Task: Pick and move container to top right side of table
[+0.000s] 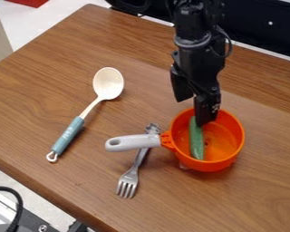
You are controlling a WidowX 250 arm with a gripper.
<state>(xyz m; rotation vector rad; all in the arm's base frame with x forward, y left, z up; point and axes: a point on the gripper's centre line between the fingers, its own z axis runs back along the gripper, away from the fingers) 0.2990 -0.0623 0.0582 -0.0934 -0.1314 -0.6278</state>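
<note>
At the upper rim of the orange saucepan [234, 146], the black gripper [192, 111] points downward with its two fingers [206, 108] spread and nothing visibly grasped. One finger extends over the interior; the other is nearer the outside of the rim. This straddling position probably serves to pinch the saucepan wall; contact cannot be confirmed. Inside, one green cucumber [196, 142] lies lengthwise along the left part of the bowl, its upper end just beside the inner finger. The curved wall likely retains it during transfer, but a tilted lift could make it roll. The saucepan, the container to be moved, rests on the right half of the desk [50, 95], short of the top right area. Its single gray handle [132, 142] points left and crosses above one silver fork [128, 179], tines toward the lower edge. Because of this overlap, raise the saucepan before shifting it, so that the fork is not dragged. Farther left, one cream spoon [108, 83] with a teal grip lies diagonally, well apart from the saucepan. Count: one saucepan, one cucumber, one fork, one spoon.
</note>
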